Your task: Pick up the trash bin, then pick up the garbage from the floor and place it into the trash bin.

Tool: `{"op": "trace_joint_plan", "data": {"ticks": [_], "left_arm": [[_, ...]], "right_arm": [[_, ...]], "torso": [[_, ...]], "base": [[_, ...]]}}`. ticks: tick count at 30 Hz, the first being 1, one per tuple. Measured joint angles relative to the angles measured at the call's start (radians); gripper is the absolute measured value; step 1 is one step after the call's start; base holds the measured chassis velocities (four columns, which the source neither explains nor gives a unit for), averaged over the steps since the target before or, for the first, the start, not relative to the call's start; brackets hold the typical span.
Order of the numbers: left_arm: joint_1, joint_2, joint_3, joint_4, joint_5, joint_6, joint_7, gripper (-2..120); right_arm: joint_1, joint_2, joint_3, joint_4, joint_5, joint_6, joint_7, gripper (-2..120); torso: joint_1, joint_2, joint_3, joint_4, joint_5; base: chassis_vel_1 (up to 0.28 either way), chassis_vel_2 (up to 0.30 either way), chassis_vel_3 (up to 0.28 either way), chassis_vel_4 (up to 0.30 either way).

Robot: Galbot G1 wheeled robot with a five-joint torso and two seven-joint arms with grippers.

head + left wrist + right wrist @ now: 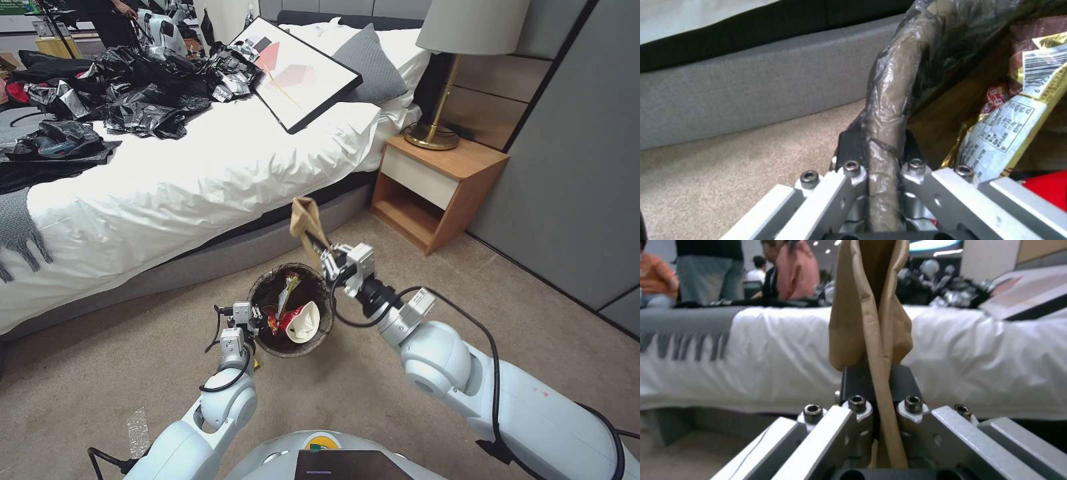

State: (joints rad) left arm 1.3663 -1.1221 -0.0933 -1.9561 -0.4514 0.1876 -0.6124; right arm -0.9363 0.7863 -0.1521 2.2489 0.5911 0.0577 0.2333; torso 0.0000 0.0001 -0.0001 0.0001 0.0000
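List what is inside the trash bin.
Inside the trash bin: a red-and-white paper cup and a yellow snack wrapper. They and the dark liner hide anything underneath.

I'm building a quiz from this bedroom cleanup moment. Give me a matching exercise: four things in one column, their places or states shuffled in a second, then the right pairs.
Things:
1. left gripper
2. brown paper bag
3. red-and-white paper cup
4. lamp

Places or states:
A. lying inside the trash bin
B. standing on the wooden nightstand
C. shut on the bin's bag-wrapped rim
D. pinched in the right gripper, above the bin's far rim

Pairs: 1-C, 2-D, 3-A, 4-B
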Motion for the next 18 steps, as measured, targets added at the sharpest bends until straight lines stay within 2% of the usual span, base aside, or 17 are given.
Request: {"op": "trace_joint_plan", "data": {"ticks": [6,10,13,18], "left_arm": [[-0.012,-0.005,0.006,0.007,0.001,0.002,0.000,2],[-0.014,-0.006,0.006,0.009,0.001,0.003,0.000,2],[-0.016,-0.007,0.007,0.010,0.001,0.003,0.000,2],[-0.013,-0.007,0.004,0.007,0.001,0.003,0.000,2]], "right_arm": [[0.024,-0.024,-0.128,-0.020,-0.009,0.013,-0.028,0],[0.030,-0.023,-0.162,-0.032,-0.017,0.016,-0.029,0],[0.050,-0.005,-0.251,-0.086,-0.046,0.026,-0.031,0],[0.069,0.017,-0.293,-0.128,-0.058,0.031,-0.031,0]], "torso": [[0.000,0.000,0.000,-0.0001,0.0000],[0.000,0.000,0.000,-0.0001,0.0000],[0.000,0.000,0.000,-0.0002,-0.0001],[0.000,0.000,0.000,-0.0002,-0.0001]], "base": [[0.000,0.000,0.000,0.000],[0.000,0.000,0.000,0.000],[0.000,0.000,0.000,0.000],[0.000,0.000,0.000,0.000]]}}
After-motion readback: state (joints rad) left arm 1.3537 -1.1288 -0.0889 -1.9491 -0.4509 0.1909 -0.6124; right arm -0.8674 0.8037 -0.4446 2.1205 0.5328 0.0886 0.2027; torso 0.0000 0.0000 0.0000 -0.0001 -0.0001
